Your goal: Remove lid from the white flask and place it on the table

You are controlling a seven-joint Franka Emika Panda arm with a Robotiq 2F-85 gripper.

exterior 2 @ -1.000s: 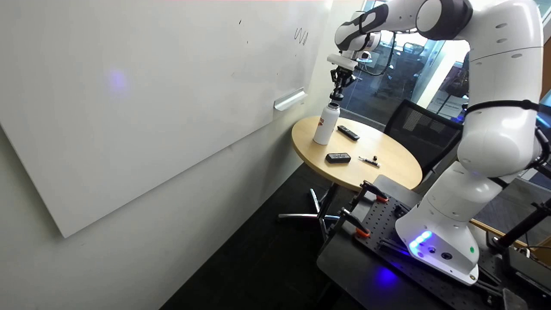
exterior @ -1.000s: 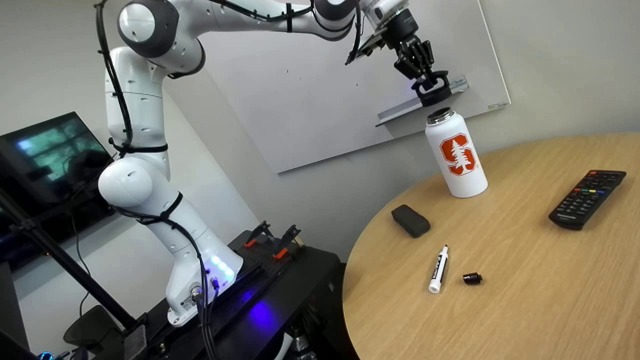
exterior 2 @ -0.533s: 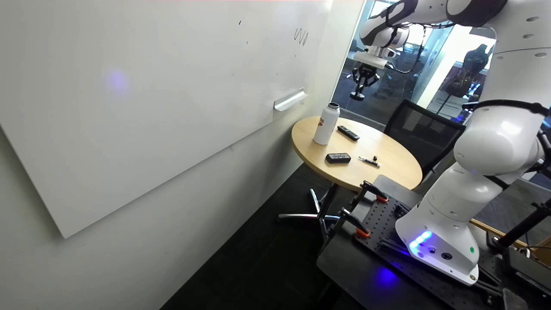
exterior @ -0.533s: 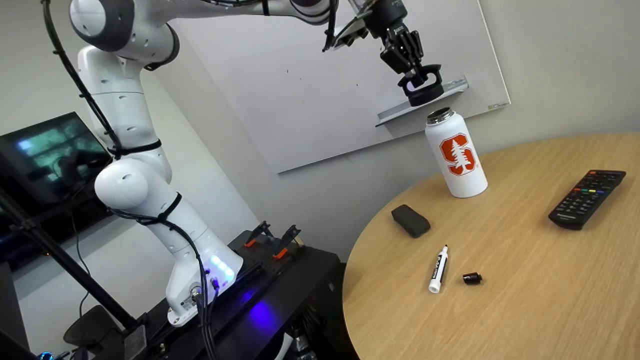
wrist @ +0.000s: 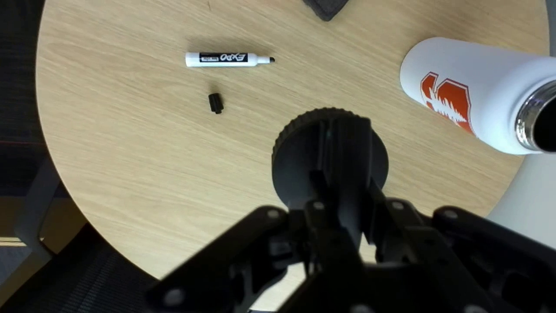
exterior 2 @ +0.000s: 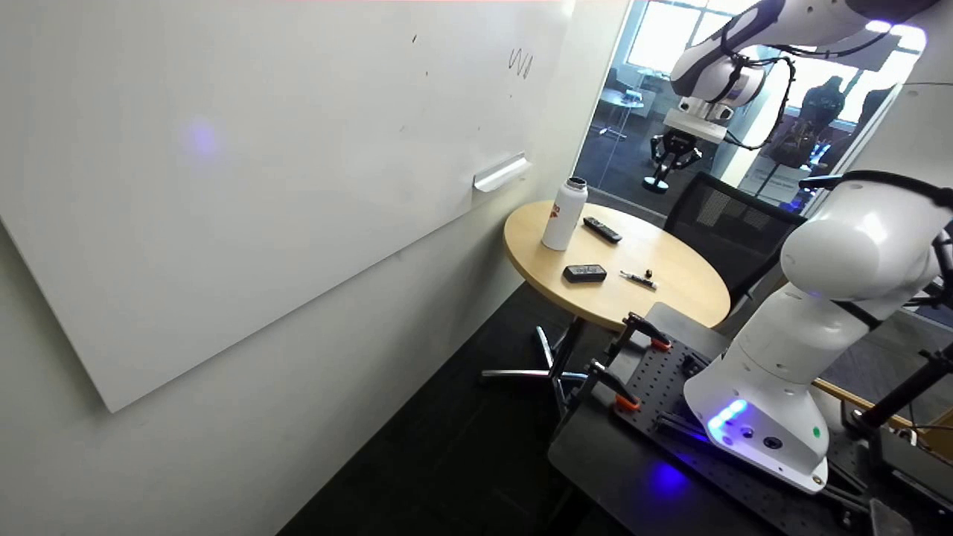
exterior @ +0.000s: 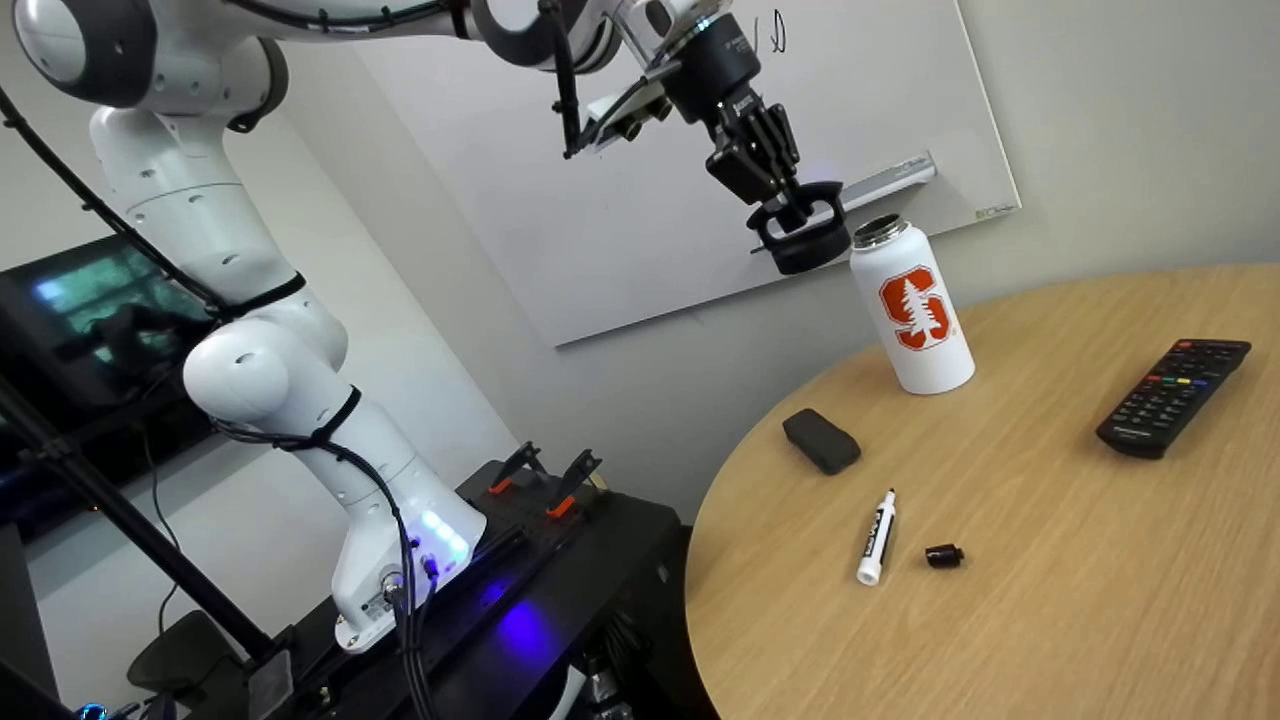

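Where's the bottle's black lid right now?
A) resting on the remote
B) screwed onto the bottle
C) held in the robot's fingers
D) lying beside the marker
C: the fingers hold the lid up in the air, and the wrist view shows the bottle with its top open.

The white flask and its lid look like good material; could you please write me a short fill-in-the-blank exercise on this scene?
The white flask bears a white ____ over a red S.
The fingers grip the lid by its ____.
The lid is not on the table but up in the ____.
In the wrist view, the largest lettering on the marker reads ____.
Missing words, in order: tree; handle; air; EXPO.
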